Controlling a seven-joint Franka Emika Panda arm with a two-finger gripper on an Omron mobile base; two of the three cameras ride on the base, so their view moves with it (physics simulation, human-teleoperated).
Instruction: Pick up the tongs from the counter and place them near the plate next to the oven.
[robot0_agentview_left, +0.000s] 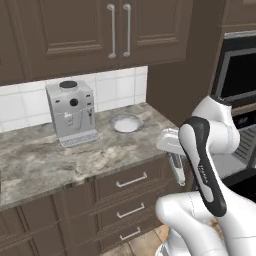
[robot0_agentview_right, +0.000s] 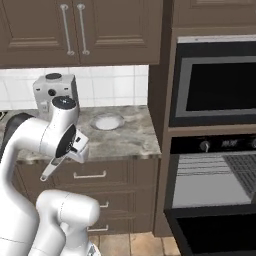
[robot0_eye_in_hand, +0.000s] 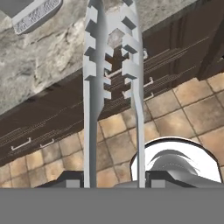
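Note:
The silvery tongs (robot0_agentview_left: 176, 171) hang in my gripper (robot0_agentview_left: 171, 148), which is shut on their joined end. In the hand view their two toothed arms (robot0_eye_in_hand: 92, 83) run up the middle, over the counter's edge (robot0_eye_in_hand: 43, 83) and the drawers below. I hold them in front of the stone counter (robot0_agentview_left: 45, 162), a little past its front edge. The small round plate (robot0_agentview_left: 126, 123) lies on the counter near its right end, beyond the gripper. The oven (robot0_agentview_right: 220, 85) with its black glass front sits in the tall cabinet right of the counter. From the right base the tongs (robot0_agentview_right: 51, 168) slant down from the gripper (robot0_agentview_right: 70, 152), and the plate (robot0_agentview_right: 107, 121) shows too.
A silver-grey coffee machine (robot0_agentview_left: 71, 112) stands on the counter left of the plate, its drip tray (robot0_eye_in_hand: 35, 15) at the top of the hand view. Drawers with metal handles (robot0_agentview_left: 131, 180) lie below the counter. A lower oven compartment (robot0_agentview_right: 220, 175) stands open with a rack showing.

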